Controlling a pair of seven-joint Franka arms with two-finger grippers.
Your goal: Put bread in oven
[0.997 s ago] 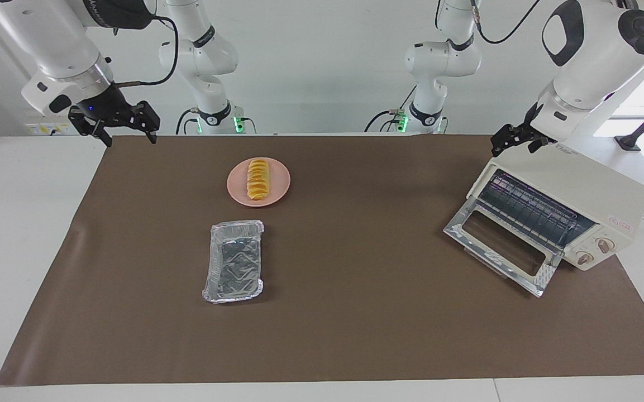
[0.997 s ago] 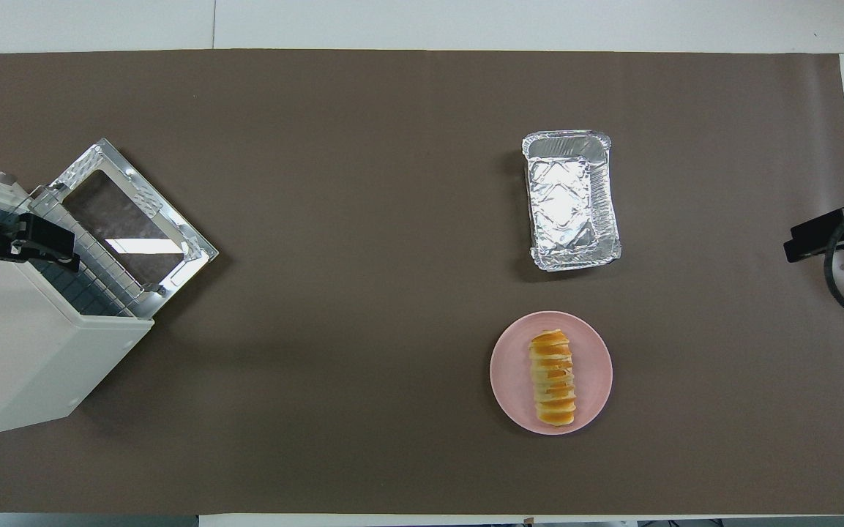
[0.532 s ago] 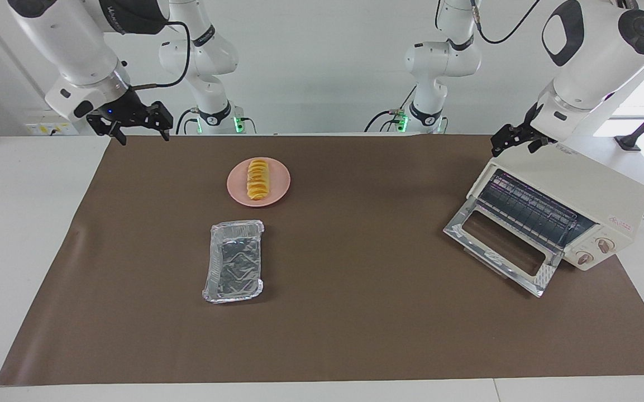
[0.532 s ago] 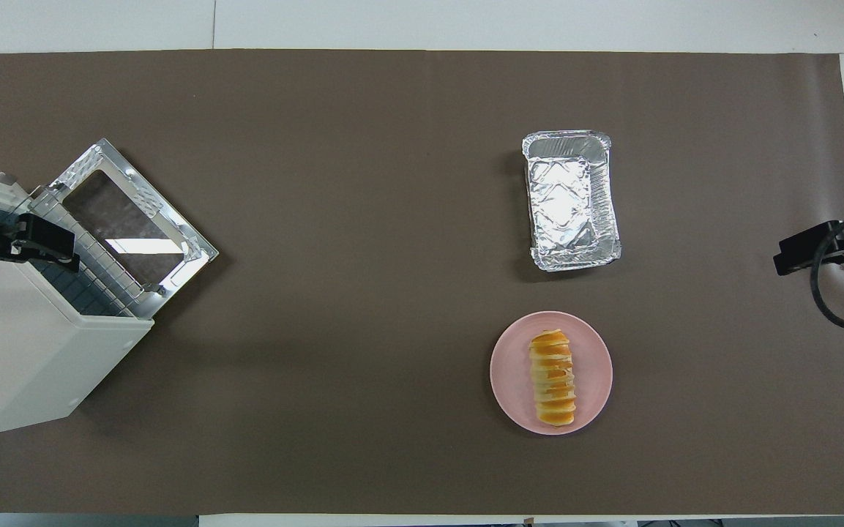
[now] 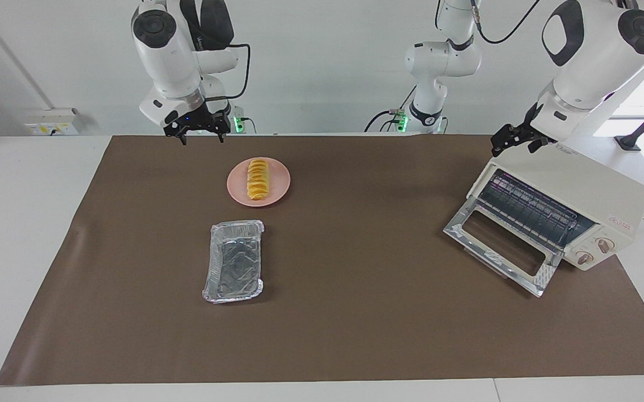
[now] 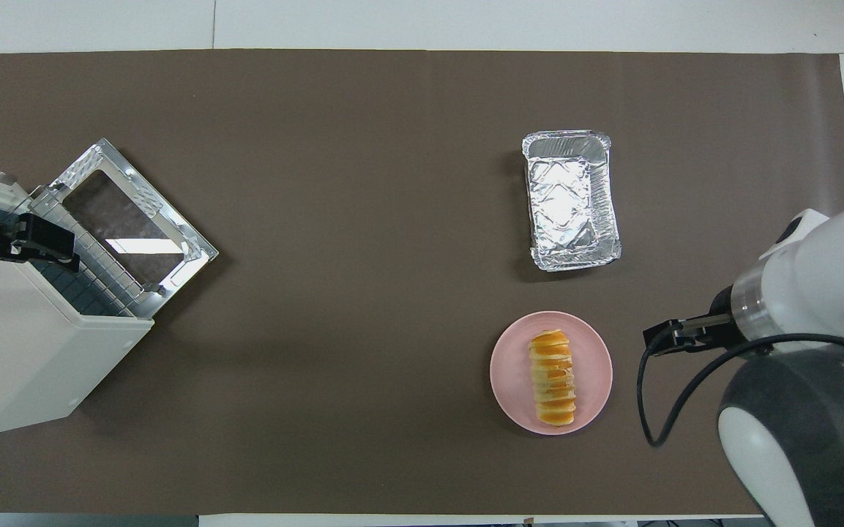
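The small ridged yellow bread (image 5: pixel 257 179) lies on a round pink plate (image 5: pixel 277 187). The right claw (image 5: pixel 199 133) hangs open near it, holding nothing.

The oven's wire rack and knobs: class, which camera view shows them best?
The facing view: the oven shows its front there, rack and both knobs visible past the dropped door. The overhead view gives mainly its top, the door and a strip of rack, one knob just showing.

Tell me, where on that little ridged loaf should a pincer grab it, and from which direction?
Probably across the middle of the bread, coming straight down. It lies flat on the pink plate, long axis running toward the robots, so fingers would close on its two long sides. The open right pincer hangs nearest.
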